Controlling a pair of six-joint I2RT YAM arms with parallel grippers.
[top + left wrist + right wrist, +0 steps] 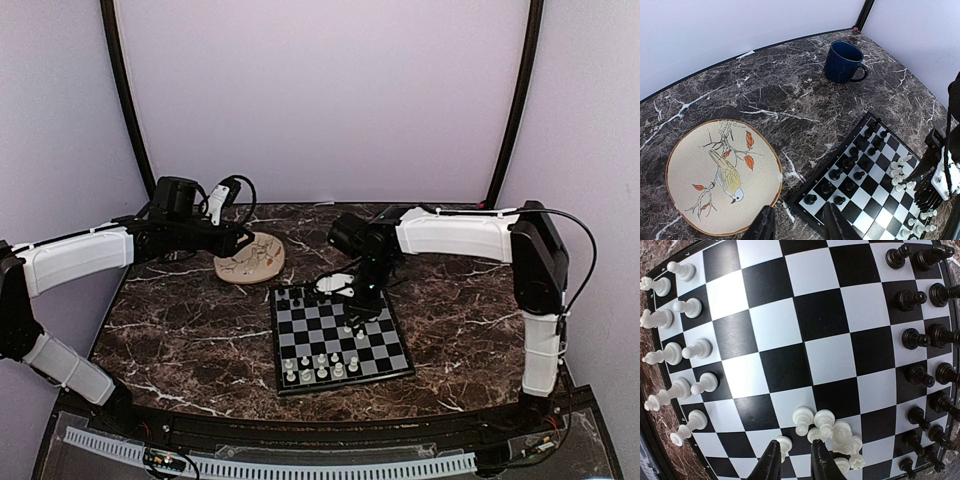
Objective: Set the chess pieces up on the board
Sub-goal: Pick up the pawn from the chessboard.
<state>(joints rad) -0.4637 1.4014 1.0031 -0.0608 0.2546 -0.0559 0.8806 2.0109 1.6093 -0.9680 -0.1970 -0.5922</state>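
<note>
Chess pieces (320, 366) cream and black, small turned shapes, on checked board (325, 330), veined marble table (180, 330) | left wrist: I see left gripper (797, 209) parted, empty, beside round bird-painted plate (700, 165); glossy dark-blue mug (842, 61) | right wrist: right gripper (794, 444) narrowly parted, cream pawn (784, 444) between tips, unpinched

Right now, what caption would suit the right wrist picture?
The right gripper poised over a cluster of white pieces, black pieces lined along one edge of the board.
</note>
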